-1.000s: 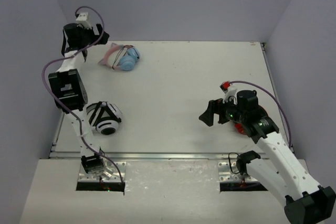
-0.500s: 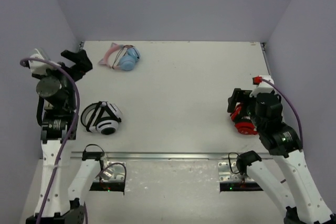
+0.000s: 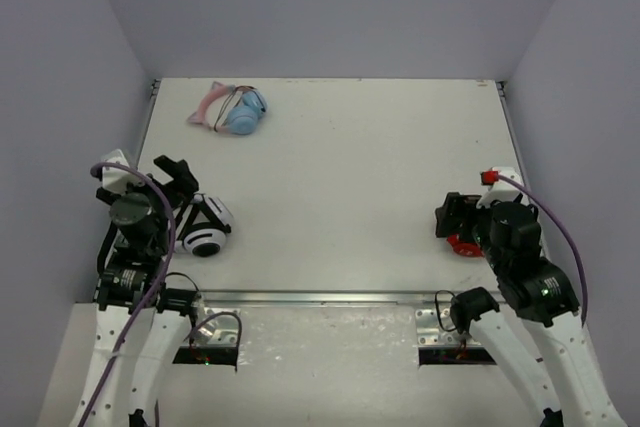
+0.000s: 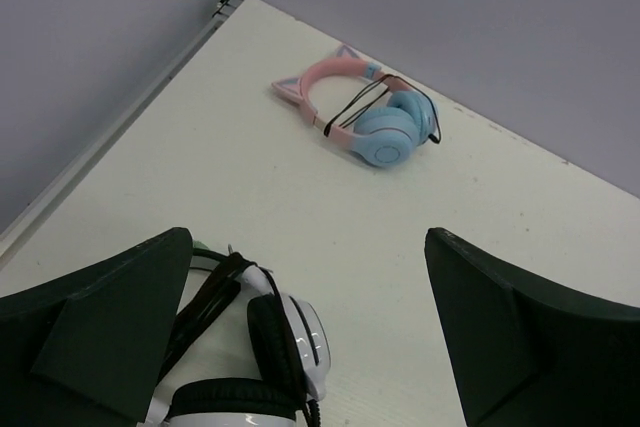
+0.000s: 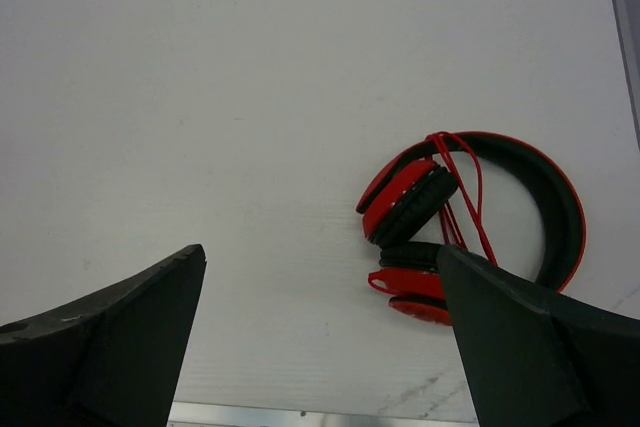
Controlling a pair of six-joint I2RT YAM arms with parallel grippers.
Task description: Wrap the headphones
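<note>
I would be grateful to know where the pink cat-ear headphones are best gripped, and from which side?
Grip the headphones on the pink headband, on the bare arc between the cat ears, coming straight down. They lie flat on the table, the band is thin, and the black cable crosses nearer the blue ear cups.

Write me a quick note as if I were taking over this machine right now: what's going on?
Left gripper: open, empty, near the black-and-white headphones.
Right gripper: open, empty, beside the red-and-black headphones.
The pink-and-blue headphones lie at the far left of the table, free of both grippers, black cable looped across them.
Wrapping looks done; left: probably only a check that the cable holds.
</note>
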